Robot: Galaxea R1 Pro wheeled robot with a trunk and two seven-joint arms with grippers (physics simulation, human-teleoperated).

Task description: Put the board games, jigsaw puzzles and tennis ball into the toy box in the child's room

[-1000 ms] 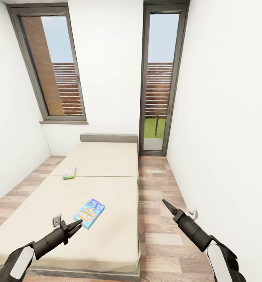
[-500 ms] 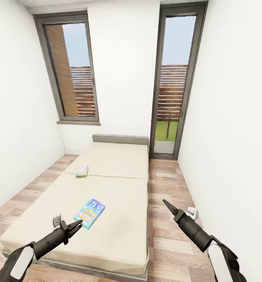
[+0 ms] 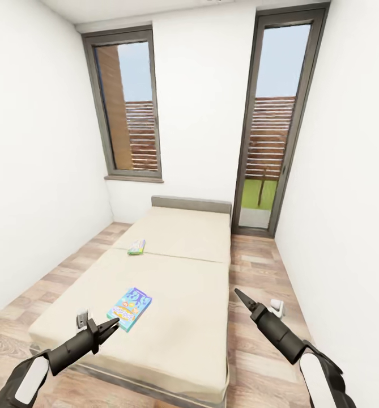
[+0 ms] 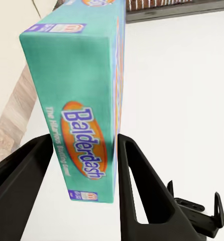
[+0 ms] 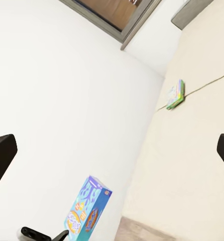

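Note:
My left gripper (image 3: 109, 326) is shut on the light blue board game (image 3: 129, 309), a "Balderdash" box (image 4: 87, 100) held between both fingers above the bed's near end. The same box (image 5: 88, 211) also appears in the right wrist view. The beige bed (image 3: 178, 272) with its grey headboard stretches ahead. A green-edged board game (image 3: 136, 247) lies flat on its far left part, near the mattress seam (image 5: 175, 95). My right gripper (image 3: 237, 293) hangs open and empty over the floor to the right of the bed.
White walls close in on both sides. A tall window (image 3: 127, 102) and a glazed door (image 3: 271, 124) stand at the far end. A strip of wood floor (image 3: 257, 266) runs along the bed's right side.
The camera has turned left, so the bed sits more to the right. Both grippers and the held blue box keep their place in the view.

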